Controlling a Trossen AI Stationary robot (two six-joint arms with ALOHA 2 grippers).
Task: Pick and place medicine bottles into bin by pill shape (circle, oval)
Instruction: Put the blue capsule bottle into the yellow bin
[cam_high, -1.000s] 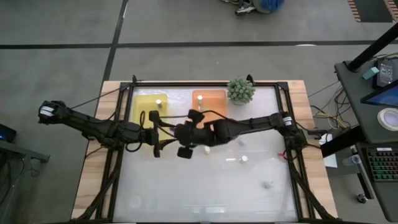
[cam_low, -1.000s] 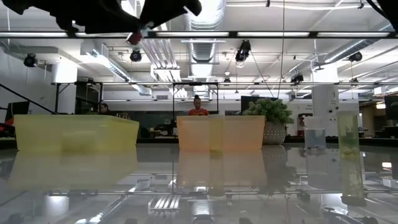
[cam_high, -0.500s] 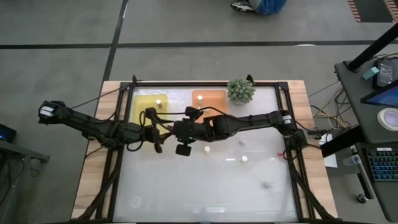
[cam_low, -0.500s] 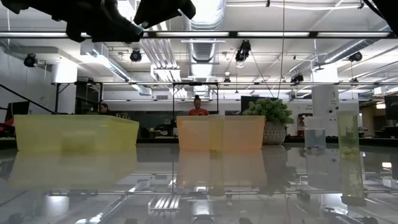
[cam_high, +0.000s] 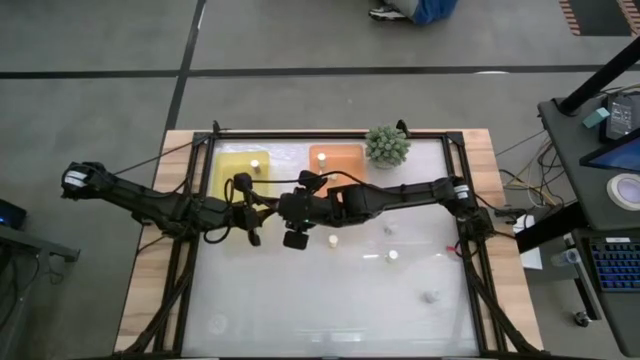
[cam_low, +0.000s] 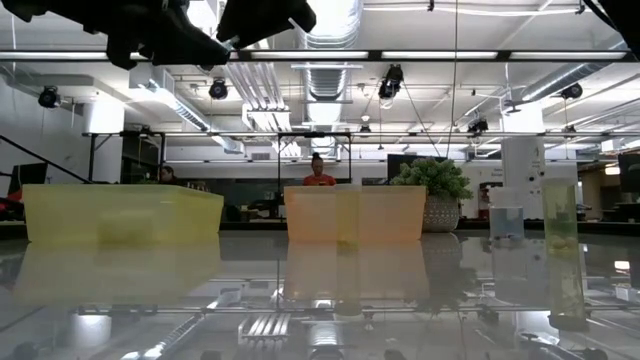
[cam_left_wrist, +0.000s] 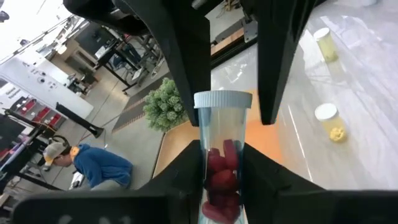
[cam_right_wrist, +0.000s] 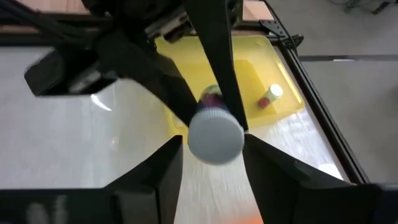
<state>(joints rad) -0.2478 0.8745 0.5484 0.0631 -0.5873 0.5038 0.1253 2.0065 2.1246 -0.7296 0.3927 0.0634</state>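
You're handing off mid-air above the tabletop (cam_high: 300, 300): left gripper (cam_left_wrist: 222, 180) fingers are now closing onto the red-pill bottle (cam_left_wrist: 222, 158), right gripper (cam_right_wrist: 214, 140) fingers are loosening at its cap. Left arm is taking it for the yellow bin (cam_high: 228, 170).

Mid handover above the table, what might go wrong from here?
The bottle of red pills hangs in the air between both grippers. If the left gripper holds its body loosely, it may slip and fall to the table. It may also tilt as the right gripper leaves the cap.
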